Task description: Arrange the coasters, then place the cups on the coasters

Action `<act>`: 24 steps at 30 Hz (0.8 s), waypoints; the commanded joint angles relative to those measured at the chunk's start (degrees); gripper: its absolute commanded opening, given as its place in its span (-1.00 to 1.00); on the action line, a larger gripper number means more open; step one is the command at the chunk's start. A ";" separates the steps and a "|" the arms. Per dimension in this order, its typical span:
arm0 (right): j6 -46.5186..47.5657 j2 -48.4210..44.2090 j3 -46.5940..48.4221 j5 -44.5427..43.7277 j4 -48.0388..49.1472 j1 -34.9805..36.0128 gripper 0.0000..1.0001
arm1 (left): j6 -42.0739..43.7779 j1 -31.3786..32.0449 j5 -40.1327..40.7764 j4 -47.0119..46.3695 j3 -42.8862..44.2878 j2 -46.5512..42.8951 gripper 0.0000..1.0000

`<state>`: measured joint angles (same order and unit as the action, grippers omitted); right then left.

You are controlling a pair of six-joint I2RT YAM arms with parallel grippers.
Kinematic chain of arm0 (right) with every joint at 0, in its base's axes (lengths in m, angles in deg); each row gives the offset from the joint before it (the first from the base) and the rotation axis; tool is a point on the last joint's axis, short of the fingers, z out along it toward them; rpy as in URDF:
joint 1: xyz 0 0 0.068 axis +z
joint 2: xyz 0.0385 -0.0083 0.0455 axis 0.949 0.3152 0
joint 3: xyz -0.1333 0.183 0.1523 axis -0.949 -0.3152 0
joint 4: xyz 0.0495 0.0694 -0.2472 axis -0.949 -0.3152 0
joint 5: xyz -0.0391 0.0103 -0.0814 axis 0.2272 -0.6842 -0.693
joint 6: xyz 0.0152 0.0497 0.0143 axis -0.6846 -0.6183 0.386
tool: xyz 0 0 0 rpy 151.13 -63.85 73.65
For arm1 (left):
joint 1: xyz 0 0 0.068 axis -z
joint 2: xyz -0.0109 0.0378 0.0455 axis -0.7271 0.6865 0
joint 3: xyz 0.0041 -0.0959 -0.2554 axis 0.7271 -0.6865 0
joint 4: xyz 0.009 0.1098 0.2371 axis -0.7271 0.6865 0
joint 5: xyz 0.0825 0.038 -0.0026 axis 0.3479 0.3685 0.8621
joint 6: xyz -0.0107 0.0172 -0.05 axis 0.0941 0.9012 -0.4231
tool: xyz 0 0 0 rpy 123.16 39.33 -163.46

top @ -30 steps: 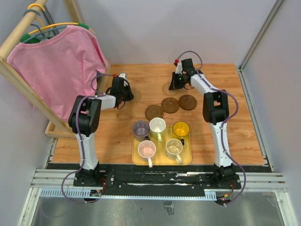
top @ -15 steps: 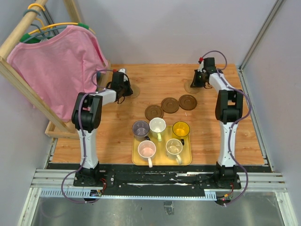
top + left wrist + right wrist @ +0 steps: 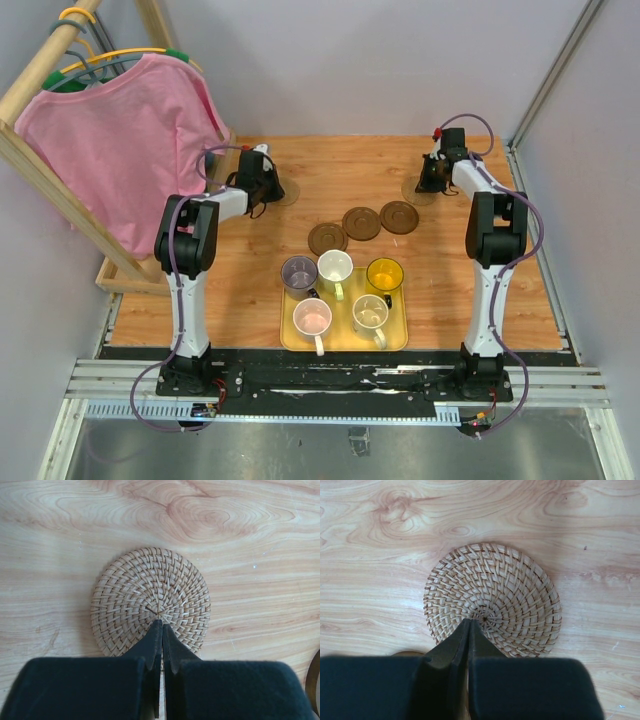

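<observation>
With shut, empty left fingers (image 3: 154,635) tipped on a woven coaster (image 3: 150,592) far left on the counter (image 3: 330,170) and shut, empty right fingers (image 3: 462,636) on a second coaster (image 3: 492,592) far right (cups (image 3: 335,267) well apart, on the yellow tray (image 3: 345,346)), press lightly at each centre, sliding flat without snagging weave.

Yellow rectangular tray (image 3: 345,343) sits flat on the wood-grain tabletop (image 3: 520,290). Well to the left of the tray stands a slanted wooden rack (image 3: 38,72), with its base frame (image 3: 122,281) at the tabletop's left edge. Pink shirt (image 3: 120,150) hangs from the rack on a hanger with green ends (image 3: 176,53). A yellow hanger (image 3: 75,14) sits higher on the pole. Just in front of the tray, a metal rail (image 3: 340,378) runs the full width. Grey walls (image 3: 350,60) stand behind and right of the tray.
</observation>
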<state>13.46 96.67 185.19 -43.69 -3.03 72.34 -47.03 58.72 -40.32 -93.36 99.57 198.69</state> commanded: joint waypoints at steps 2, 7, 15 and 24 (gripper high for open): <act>0.62 -0.07 0.10 -1.73 -2.73 -0.80 -0.99 | 1.82 -0.41 -2.25 -1.82 -1.11 -1.69 -0.99; 2.01 -2.47 0.82 1.64 -0.87 -0.80 -0.93 | 2.87 -0.39 -5.27 -3.93 -0.04 -4.23 -0.99; 5.07 -11.32 -3.83 4.79 2.86 0.00 -0.32 | 2.21 -0.40 -9.48 -5.24 -0.99 -11.42 -0.96; 5.22 -21.43 -16.40 3.28 4.36 3.79 -0.85 | 0.75 4.49 -15.57 -8.86 -8.41 -13.93 -0.99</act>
<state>17.77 78.39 174.00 -39.56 1.17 73.45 -46.39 59.57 -52.08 -101.12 94.08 184.74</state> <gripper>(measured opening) 0.099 0.011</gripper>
